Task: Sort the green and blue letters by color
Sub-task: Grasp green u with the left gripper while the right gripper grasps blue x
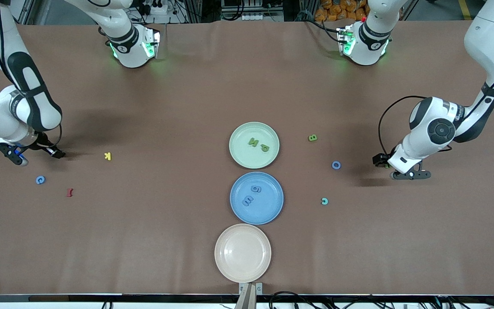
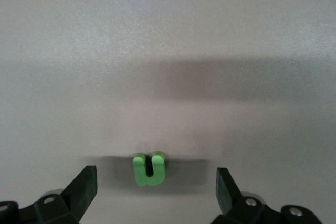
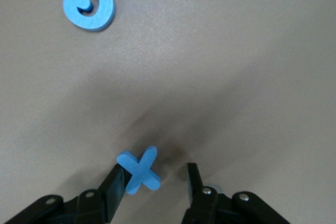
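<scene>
From the front view, the green plate (image 1: 254,145) holds two green letters and the blue plate (image 1: 256,198) two blue ones, while a green B (image 1: 312,137), a blue O (image 1: 336,165) and a blue G (image 1: 40,180) lie loose on the table; the right gripper (image 1: 19,158) sits low at the right arm's end, the left gripper (image 1: 410,174) low at the left arm's end. In the left wrist view, the jaws stand wide apart around a small green letter (image 2: 149,168), touching nothing. In the right wrist view, the jaws flank the blue X (image 3: 138,170), one finger (image 3: 116,183) touching it, the other apart, so not yet gripped. These pieces look light, thin and foam-soft; pinching across the edges at the middle seems best, since they would likely skid or tip.
</scene>
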Robot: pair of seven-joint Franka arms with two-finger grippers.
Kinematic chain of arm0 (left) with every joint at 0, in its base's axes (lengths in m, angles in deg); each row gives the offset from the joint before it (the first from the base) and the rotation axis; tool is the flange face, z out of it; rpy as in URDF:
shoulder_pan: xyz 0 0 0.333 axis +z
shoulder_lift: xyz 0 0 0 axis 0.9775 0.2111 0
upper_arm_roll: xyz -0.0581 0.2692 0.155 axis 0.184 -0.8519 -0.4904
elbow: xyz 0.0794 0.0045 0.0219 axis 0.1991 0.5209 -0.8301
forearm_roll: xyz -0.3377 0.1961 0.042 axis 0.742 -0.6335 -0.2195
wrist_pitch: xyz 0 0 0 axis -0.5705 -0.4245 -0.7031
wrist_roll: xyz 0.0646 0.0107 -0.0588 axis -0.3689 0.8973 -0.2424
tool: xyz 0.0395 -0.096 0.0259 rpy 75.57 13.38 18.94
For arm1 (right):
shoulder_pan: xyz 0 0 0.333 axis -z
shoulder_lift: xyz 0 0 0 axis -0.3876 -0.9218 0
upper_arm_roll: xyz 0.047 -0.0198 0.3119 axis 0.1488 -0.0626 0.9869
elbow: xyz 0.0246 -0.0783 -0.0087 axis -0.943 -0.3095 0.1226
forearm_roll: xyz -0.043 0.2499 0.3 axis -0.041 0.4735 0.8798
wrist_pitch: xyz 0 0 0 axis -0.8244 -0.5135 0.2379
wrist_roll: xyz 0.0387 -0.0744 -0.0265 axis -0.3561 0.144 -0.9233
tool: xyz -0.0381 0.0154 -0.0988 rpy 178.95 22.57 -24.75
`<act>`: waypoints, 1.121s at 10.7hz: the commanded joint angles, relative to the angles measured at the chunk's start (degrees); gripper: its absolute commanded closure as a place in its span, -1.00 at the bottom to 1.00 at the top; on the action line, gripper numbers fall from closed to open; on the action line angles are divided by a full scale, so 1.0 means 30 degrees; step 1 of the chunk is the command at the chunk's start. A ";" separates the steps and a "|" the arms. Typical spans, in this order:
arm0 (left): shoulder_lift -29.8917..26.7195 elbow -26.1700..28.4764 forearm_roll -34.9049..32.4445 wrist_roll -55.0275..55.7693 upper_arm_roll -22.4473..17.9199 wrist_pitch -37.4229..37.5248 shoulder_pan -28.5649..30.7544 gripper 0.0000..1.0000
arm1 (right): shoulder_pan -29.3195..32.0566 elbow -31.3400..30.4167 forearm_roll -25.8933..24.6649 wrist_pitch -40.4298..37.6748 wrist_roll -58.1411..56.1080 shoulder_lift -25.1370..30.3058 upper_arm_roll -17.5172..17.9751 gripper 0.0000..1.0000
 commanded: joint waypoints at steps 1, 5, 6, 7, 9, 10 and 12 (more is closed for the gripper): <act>0.0236 0.0054 -0.0762 -0.0122 -0.0036 -0.0424 0.0281 -1.00 | 0.0105 -0.0257 0.0037 0.0298 -0.0337 -0.0136 0.0269 0.39; 0.0411 -0.0004 -0.0763 -0.0151 -0.0124 -0.0424 0.0281 -0.62 | -0.0597 0.0764 0.0066 -0.0169 -0.0278 -0.0050 0.0589 1.00; 0.0469 -0.0005 -0.0762 0.0023 -0.0124 -0.0424 0.0281 0.42 | -0.0658 0.1668 0.0037 -0.1360 -0.0307 0.0038 0.1113 1.00; 0.0499 -0.0005 -0.0762 0.0141 -0.0124 -0.0424 0.0281 0.90 | -0.0774 0.2779 0.0066 -0.3083 -0.0163 0.0096 0.1554 1.00; 0.0499 -0.0005 -0.0762 0.0171 -0.0124 -0.0424 0.0281 1.00 | -0.1708 0.4279 0.0066 -0.4942 -0.0073 0.0272 0.1938 1.00; 0.0499 -0.0005 -0.0762 0.0200 -0.0124 -0.0424 0.0281 1.00 | -0.2322 0.4574 0.0066 -0.4975 -0.0073 0.0273 0.1939 1.00; 0.0412 -0.0063 -0.0733 0.0723 -0.0095 -0.0424 0.0281 1.00 | -0.4047 0.5247 0.0125 -0.4946 -0.0044 0.0156 0.1939 1.00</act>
